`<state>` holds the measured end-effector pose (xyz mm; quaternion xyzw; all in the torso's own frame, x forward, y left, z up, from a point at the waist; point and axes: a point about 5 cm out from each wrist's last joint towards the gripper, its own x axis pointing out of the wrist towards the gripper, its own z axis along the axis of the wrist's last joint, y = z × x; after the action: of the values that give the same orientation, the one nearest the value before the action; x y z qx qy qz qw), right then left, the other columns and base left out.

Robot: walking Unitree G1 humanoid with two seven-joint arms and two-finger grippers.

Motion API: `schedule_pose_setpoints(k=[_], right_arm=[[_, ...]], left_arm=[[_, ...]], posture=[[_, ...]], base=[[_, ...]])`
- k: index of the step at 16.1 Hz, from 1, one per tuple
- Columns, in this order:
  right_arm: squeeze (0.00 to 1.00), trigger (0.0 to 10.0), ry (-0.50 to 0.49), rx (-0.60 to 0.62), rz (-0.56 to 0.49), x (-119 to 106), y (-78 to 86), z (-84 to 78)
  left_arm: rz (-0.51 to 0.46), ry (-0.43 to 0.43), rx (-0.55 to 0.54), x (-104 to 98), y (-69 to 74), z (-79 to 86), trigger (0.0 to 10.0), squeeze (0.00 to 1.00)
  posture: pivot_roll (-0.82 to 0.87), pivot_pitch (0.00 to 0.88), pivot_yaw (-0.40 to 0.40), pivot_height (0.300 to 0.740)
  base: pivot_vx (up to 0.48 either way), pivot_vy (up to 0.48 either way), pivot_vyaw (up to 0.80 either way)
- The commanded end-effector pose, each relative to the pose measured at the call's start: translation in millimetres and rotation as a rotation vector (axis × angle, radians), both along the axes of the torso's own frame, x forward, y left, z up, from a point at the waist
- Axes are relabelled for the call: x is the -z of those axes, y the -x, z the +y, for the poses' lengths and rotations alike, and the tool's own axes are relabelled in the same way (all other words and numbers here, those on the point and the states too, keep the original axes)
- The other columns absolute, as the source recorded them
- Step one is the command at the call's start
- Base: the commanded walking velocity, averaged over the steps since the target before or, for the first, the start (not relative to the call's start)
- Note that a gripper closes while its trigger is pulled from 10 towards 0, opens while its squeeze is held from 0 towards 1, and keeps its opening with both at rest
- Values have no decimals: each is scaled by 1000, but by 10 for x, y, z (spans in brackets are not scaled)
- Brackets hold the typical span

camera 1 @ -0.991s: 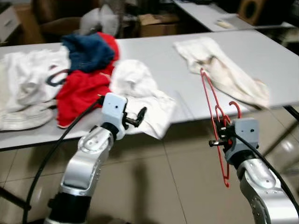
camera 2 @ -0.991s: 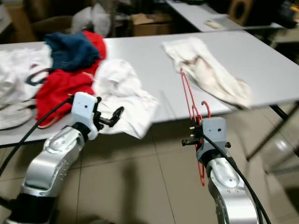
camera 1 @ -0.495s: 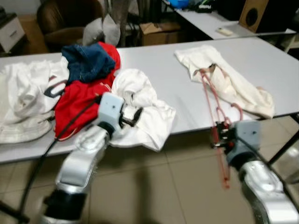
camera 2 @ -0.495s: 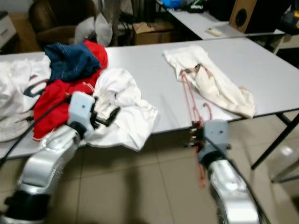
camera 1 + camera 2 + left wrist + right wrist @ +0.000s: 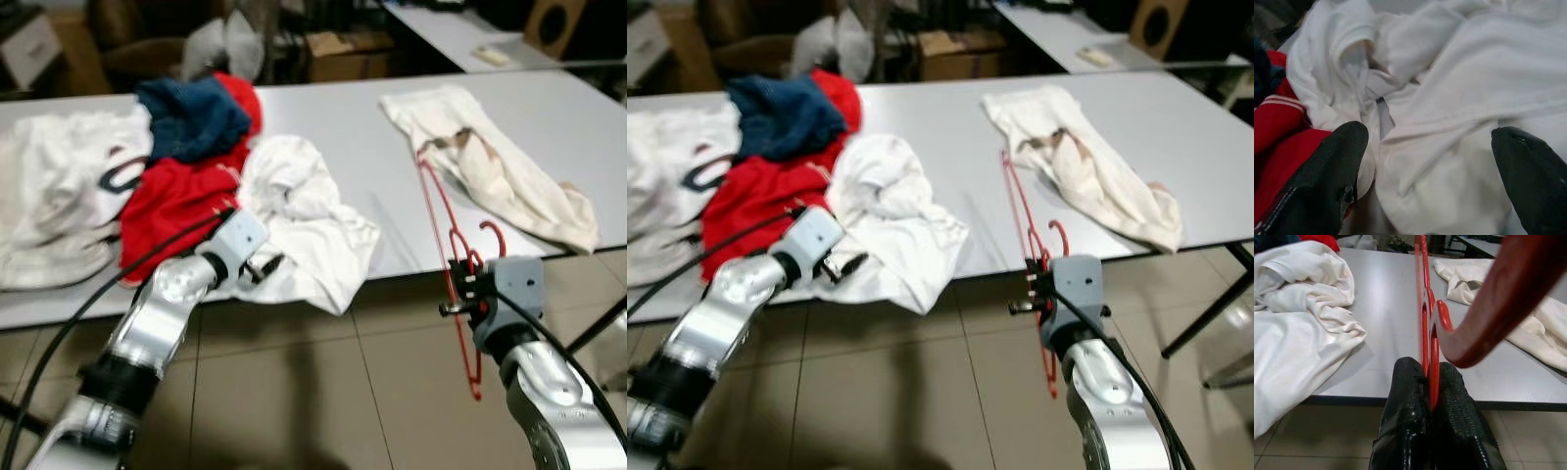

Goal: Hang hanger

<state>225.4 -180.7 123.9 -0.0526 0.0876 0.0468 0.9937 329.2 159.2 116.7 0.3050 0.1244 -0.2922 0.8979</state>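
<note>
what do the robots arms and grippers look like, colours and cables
Both arms are rounded, glossy silver segments. Each ends in a pale grey-blue boxy wrist block. The left gripper and right gripper each have two long black fingers, the right pair with finely textured pads. A black cable runs along each arm to its wrist block.

My head pair looks forward and down from above both arms at the long grey worktop (image 5: 333, 147) and the tiled floor (image 5: 294, 392) before it; both eyes share nearly the whole scene, slightly offset. My left wrist camera sits very close over the crumpled white cotton garment (image 5: 1459, 98), which the head views show at the worktop's near edge. My right wrist camera looks low along the thin red plastic hanger (image 5: 1422, 308) across the same worktop.
</note>
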Motion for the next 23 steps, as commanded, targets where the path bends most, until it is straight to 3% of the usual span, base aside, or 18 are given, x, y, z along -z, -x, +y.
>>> schedule_pose_setpoints(k=[1, 4, 5, 6, 7, 8, 10, 11, 12, 17, 23], right_arm=[[0, 10000, 6, -2, -28, -57, -3, -21], [0, 10000, 11, -3, -25, -58, -13, -28], [0, 10000, 11, -3, -26, -59, -17, -29], [0, 10000, 12, -1, -23, -56, -17, -32], [0, 10000, 11, 1, -21, -50, -14, -30], [0, 10000, 11, 2, -20, -47, -10, -27], [0, 10000, 10, 5, -19, -45, -3, -27], [0, 10000, 8, 9, -17, -39, 4, -29], [0, 10000, 7, 9, -16, -35, 7, -28], [0, 10000, 6, 11, -17, -37, -2, -22], [0, 10000, 9, 17, -18, -42, 3, -29]], left_arm=[[-19, -53, 63, -53, -65, -9, 10000, 0], [-16, -106, 39, -49, -249, 65, 9961, 0], [-11, -72, 3, -66, -311, 69, 8510, 0], [37, -1, -45, -39, -356, 74, 4784, 0], [91, 50, -93, 10, -378, 94, 2980, 0], [129, 69, -129, 54, -388, 124, 0, 0], [169, 95, -156, 95, -386, 150, 0, 0], [188, 168, -181, 99, -392, 152, 0, 0], [181, 185, -181, 93, -398, 146, 0, 0], [210, 171, -243, 210, -391, 141, 0, 0], [224, 168, -245, 272, -376, 95, 0, 0]], posture=[[-85, 0, 25, 740], [-85, 0, 17, 740], [-87, 0, 18, 740], [-87, 0, 18, 740], [-87, 0, 19, 740], [-89, 0, 22, 740], [-89, 0, 24, 740], [-87, 0, 22, 740], [-86, 0, 21, 740], [-87, 0, 22, 740], [-89, 3, 24, 740]], base=[[0, 0, 0], [0, 0, 0], [0, 0, 0], [0, 0, 0], [0, 0, 0], [0, 0, 0], [0, 0, 0], [0, 0, 0], [0, 0, 0], [0, 0, 0], [0, 0, 0]])
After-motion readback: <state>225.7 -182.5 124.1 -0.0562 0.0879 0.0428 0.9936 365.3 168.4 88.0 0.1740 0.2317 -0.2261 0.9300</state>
